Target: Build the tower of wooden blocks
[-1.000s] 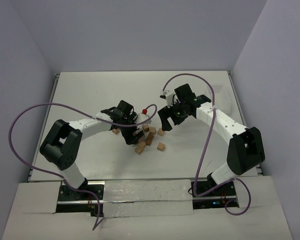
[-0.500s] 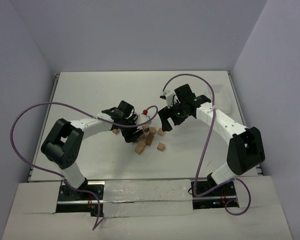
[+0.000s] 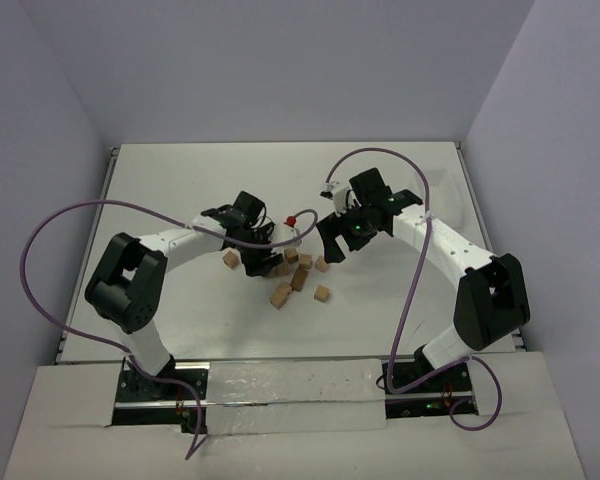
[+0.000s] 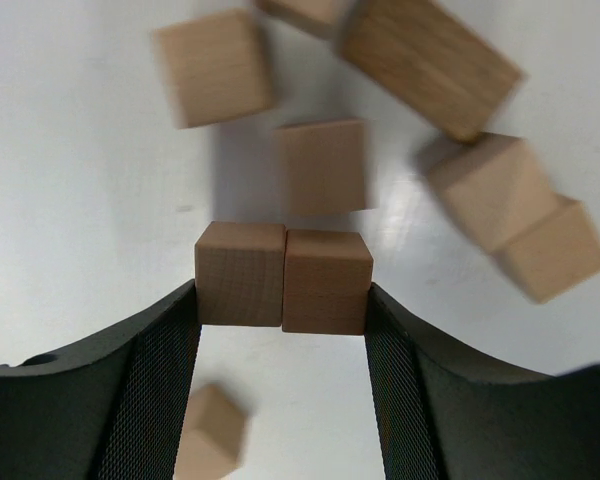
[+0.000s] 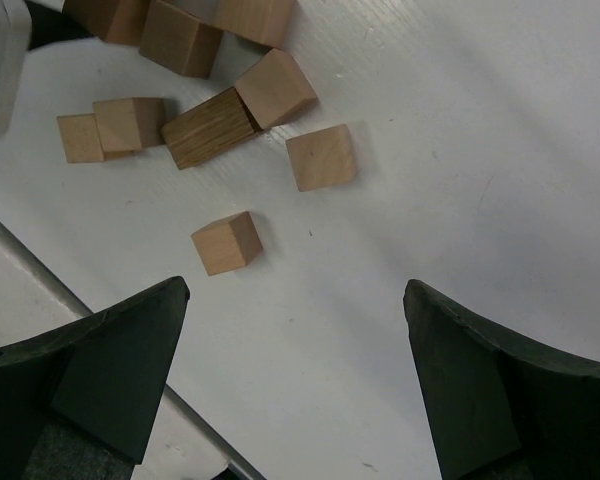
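Tan wood blocks [image 3: 298,280] lie scattered in a loose cluster on the white table [image 3: 170,190], near its middle and between the two arms. The left gripper [image 4: 282,305] is down among them and clamps a pair of blocks set side by side and touching. The left block [image 4: 240,273] meets one black finger and the right block [image 4: 327,281] meets the other. More blocks lie blurred just beyond the pair.

The right gripper [image 5: 295,295] hangs over the table beside the cluster, its jaws spread wide with nothing between them. Under it a lone block [image 5: 226,243] sits apart from the rest. A darker oblong block [image 5: 208,128] touches a tilted block [image 5: 275,88].
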